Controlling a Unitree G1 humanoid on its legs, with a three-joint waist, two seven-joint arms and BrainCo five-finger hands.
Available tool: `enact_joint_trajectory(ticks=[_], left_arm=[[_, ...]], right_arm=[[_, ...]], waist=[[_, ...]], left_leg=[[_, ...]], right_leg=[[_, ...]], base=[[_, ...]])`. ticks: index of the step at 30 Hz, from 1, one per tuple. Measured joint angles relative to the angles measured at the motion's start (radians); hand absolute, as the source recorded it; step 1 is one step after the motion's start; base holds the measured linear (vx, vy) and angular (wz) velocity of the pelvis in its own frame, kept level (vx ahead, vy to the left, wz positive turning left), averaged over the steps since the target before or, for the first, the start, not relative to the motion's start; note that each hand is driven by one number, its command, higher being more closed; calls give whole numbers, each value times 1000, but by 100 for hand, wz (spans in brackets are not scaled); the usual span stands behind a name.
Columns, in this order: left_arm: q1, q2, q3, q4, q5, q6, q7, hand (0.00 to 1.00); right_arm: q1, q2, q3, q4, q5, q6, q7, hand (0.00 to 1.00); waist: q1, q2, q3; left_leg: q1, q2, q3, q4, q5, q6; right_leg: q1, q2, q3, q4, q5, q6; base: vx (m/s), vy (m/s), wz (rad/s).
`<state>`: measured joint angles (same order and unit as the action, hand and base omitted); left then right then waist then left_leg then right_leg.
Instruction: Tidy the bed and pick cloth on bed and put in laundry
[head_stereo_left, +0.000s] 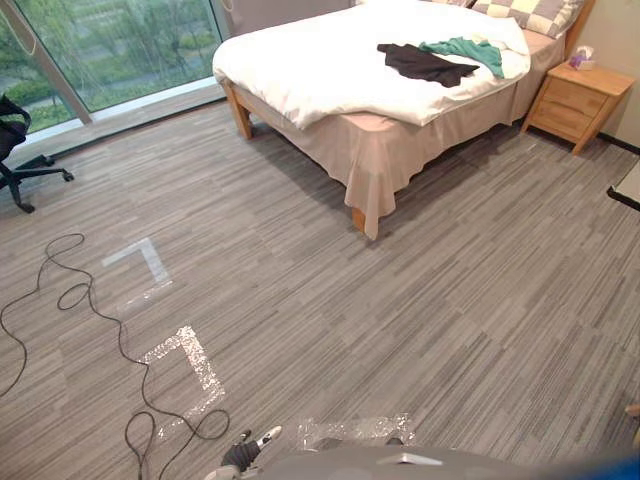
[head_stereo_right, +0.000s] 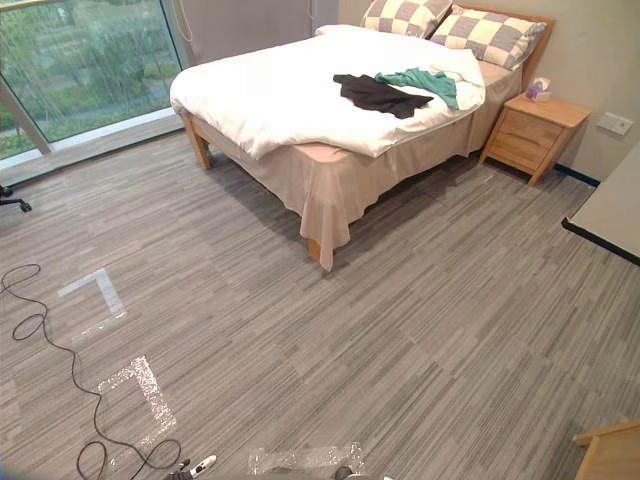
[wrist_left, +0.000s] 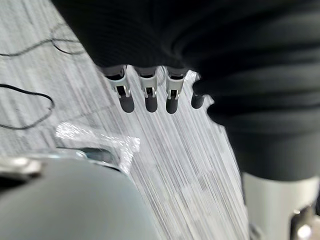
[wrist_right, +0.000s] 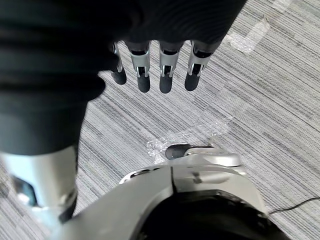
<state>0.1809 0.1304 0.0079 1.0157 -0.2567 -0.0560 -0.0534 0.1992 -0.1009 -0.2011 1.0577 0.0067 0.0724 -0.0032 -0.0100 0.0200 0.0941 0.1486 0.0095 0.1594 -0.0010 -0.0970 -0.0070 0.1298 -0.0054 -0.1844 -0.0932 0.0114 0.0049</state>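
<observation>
A black cloth (head_stereo_left: 425, 65) and a green cloth (head_stereo_left: 468, 50) lie side by side on the white duvet (head_stereo_left: 320, 70) of the bed (head_stereo_right: 330, 185), near its head end, far across the room from me. The duvet lies rumpled and hangs over the near side. My left hand (wrist_left: 147, 92) hangs low over the carpet with straight fingers and nothing in it; it also peeks in at the lower edge of the left eye view (head_stereo_left: 245, 455). My right hand (wrist_right: 167, 70) hangs the same way, fingers straight and holding nothing.
Two checked pillows (head_stereo_right: 480, 30) lean at the headboard. A wooden nightstand (head_stereo_right: 530, 130) stands right of the bed. A black office chair (head_stereo_left: 15, 140) sits by the window at far left. A table edge (head_stereo_right: 610, 215) juts in at right. Tape marks (head_stereo_left: 185, 365) lie on the carpet.
</observation>
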Motion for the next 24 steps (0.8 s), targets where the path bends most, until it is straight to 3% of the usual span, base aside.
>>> enact_joint_trajectory(ticks=[5,12,20,24], left_arm=[[-43,-2,-8,0,18,-5,-15,0],[-94,-36,-55,-2,76,-14,-31,0],[-118,-36,-86,9,92,51,3,0],[-118,-36,-84,10,77,53,41,0]], right_arm=[[-8,4,-7,0,-18,-3,-1,0],[-26,11,-8,0,-49,-14,-2,0],[-30,15,-5,0,-53,-26,-26,0],[-29,16,1,0,-53,-37,-37,0]], waist=[[-1,-2,19],[-3,-9,45],[-7,-14,55],[-7,-16,57]], left_leg=[[31,6,24,-14,-12,-20],[46,6,25,-14,-21,-34],[58,6,28,-14,-23,-38],[59,6,31,-14,-23,-37]], right_leg=[[22,6,-10,-2,1,3],[36,4,-22,-8,12,43],[38,4,-22,-9,13,42],[38,4,-22,-9,14,40]], base=[[67,-3,-11],[-17,0,0],[-66,-31,-3],[-70,-23,-3]])
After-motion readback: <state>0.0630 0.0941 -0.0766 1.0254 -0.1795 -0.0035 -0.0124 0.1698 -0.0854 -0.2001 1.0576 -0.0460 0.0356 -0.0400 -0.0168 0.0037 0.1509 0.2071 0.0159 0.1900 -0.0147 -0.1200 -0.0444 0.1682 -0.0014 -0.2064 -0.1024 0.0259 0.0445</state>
